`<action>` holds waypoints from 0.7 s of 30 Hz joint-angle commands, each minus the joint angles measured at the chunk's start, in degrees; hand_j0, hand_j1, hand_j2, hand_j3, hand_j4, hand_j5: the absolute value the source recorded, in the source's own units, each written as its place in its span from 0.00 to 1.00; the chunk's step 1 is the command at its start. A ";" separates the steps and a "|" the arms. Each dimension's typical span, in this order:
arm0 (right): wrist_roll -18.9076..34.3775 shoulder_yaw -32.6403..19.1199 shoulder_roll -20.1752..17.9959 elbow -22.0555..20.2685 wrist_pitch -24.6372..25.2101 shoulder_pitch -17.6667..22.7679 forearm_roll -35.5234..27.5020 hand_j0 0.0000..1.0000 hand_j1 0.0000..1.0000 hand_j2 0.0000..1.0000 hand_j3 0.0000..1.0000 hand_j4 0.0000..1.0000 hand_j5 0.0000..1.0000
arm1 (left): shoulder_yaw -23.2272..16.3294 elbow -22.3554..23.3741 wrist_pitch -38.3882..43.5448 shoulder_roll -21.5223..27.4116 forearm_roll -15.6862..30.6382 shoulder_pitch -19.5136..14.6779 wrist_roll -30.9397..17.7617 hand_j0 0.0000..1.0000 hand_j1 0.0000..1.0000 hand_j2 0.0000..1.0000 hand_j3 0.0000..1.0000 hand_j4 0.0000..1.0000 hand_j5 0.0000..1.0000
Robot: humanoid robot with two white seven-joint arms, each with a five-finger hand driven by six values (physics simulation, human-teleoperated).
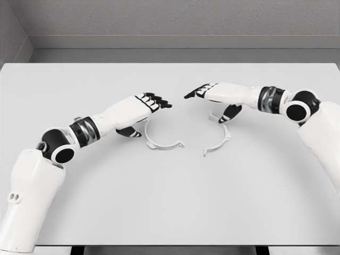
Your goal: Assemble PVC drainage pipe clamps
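Clamp halves: left half (159,142) and right half (220,135) lie apart on the table (170,212), unjoined.
Left hand (146,106): fingers extended, empty, above left half.
Right hand (212,94): extended, empty, above right half.
Left to do: grasping, joining.

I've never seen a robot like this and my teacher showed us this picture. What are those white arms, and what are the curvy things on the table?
You are looking through a camera on the robot's head, so you see its own two arms reaching out in front, much as you see yours. It is a computer-made picture, not a photo. Each white arm ends in a hand with five dark-tipped fingers. The left hand comes in from the left, the right hand from the right. Both hover over a white table with fingers stretched out, holding nothing. Below them lie two thin white half-rings, which are the halves of a pipe clamp. The left half-ring and the right half-ring lie apart, not yet joined into a full ring.
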 commanded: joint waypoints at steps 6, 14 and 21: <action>-0.03 -1.13 -2.51 -1.14 0.63 0.35 -0.59 1.00 1.00 1.00 1.00 1.00 1.00 | -0.35 0.95 0.14 -0.54 0.40 0.00 0.05 1.00 1.00 1.00 1.00 1.00 1.00; -0.03 -2.71 -2.34 9.15 0.90 -0.26 -0.24 1.00 1.00 1.00 1.00 1.00 1.00 | -0.62 1.21 0.14 -3.27 -0.12 -0.79 0.05 1.00 1.00 1.00 1.00 1.00 1.00; -0.03 -0.78 0.04 8.62 0.90 -0.44 0.11 1.00 1.00 1.00 1.00 1.00 1.00 | -0.53 1.39 0.14 -4.41 -0.83 -1.49 -0.30 1.00 1.00 1.00 1.00 1.00 1.00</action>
